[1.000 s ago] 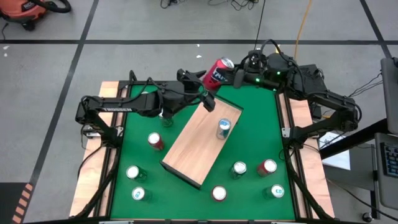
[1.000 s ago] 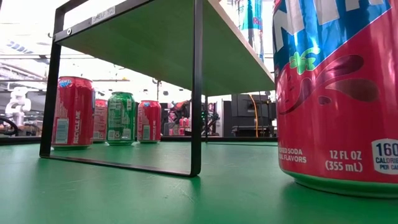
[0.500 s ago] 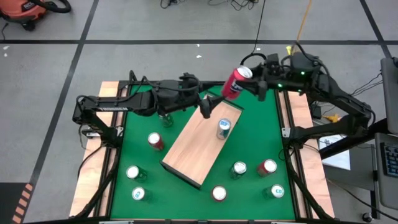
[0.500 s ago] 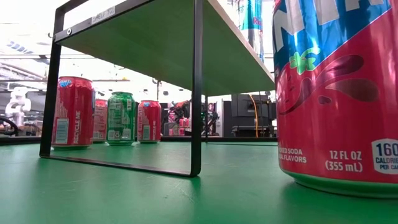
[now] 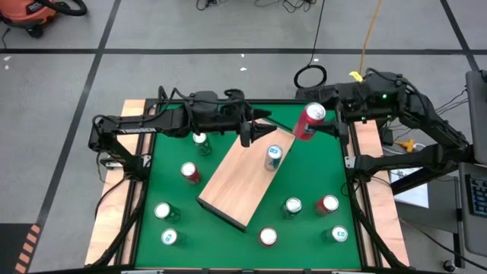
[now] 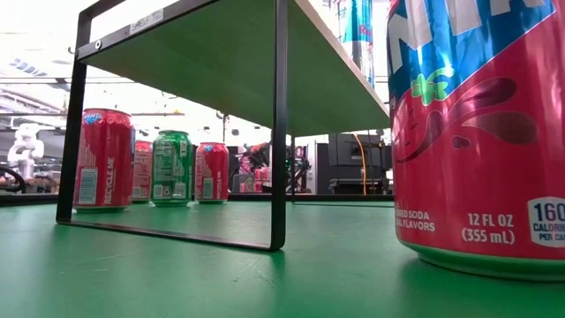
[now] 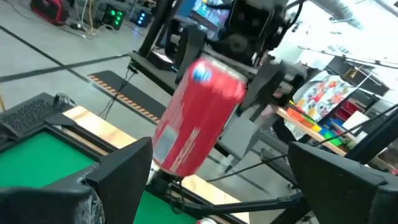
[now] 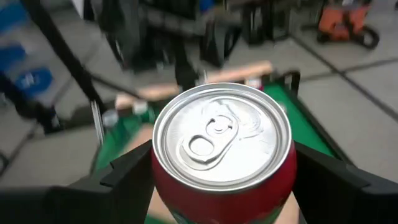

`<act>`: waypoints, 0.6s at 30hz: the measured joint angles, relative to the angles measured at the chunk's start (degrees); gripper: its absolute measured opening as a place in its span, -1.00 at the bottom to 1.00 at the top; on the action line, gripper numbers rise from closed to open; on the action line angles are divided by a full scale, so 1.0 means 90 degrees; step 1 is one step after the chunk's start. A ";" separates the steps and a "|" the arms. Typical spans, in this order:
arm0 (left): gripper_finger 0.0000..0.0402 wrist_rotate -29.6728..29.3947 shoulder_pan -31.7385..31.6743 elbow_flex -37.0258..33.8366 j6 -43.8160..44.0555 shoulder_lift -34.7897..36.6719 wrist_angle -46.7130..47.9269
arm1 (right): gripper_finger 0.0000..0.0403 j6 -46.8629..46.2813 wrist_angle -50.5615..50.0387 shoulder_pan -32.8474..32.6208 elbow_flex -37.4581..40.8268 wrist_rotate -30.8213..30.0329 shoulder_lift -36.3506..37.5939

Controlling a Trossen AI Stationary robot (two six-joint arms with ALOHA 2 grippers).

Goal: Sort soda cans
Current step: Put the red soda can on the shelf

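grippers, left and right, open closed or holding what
left gripper: open, empty, over the board's far end.
right gripper: shut on the red can, held in the air.

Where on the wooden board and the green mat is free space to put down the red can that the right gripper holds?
The right gripper holds the red can. The wooden board is bare except for one blue can near its far end. The green mat is free along the right side. The near edge is crowded with cans.

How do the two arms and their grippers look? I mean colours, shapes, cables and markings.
Both arms are dark, jointed, with black cables looped along them. The left gripper has two broad, flat black fingers. The right gripper looks alike, and a small green light glows on its arm. The left arm bears white lettering.
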State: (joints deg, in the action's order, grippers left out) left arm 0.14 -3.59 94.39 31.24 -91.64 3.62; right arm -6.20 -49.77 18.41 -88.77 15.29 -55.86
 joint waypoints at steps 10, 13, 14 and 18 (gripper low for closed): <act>0.88 0.0049 -0.0154 0.0000 0.0329 0.0000 0.0102 | 0.49 0.0269 -0.1459 0.0051 0.0012 -0.0315 -0.0398; 0.88 0.0057 -0.0141 -0.0003 0.0329 0.0000 0.0164 | 0.49 0.0266 -0.0846 0.0044 0.0012 -0.0068 -0.0387; 0.88 0.0058 -0.0141 -0.0005 0.0329 0.0000 0.0157 | 0.49 0.0263 -0.0591 0.0044 0.0012 0.0038 -0.0379; 0.88 -0.0026 -0.0140 -0.0005 0.0326 -0.0001 0.0167 | 0.49 0.0275 0.0301 0.0048 0.0010 0.0506 -0.0364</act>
State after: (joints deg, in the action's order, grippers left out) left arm -0.10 -4.85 94.35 34.17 -91.64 5.13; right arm -3.73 -47.06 18.84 -88.68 19.84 -59.13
